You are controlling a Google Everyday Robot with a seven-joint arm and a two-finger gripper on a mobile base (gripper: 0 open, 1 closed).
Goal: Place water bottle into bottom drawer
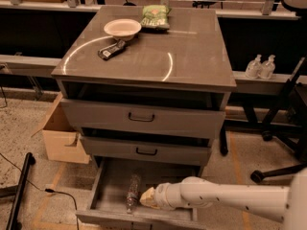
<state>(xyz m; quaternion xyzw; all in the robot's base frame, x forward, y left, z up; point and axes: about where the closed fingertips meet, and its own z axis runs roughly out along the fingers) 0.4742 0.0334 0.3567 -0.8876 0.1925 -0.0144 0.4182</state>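
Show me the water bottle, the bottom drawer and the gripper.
water bottle (132, 193), camera view, middle of its clear body.
bottom drawer (112, 188), camera view, bare floor left of the bottle.
gripper (144, 198), camera view, tan tip inside the drawer beside the bottle.

Warm overhead light is falling on the counter (192, 47), throwing curved arcs of glare across its top. Deep shadow is filling the recesses above the upper drawers (141, 116), and the bottom drawer (111, 195) is lying dim, where the pale gripper (146, 198) is catching light just beside the water bottle (132, 193).
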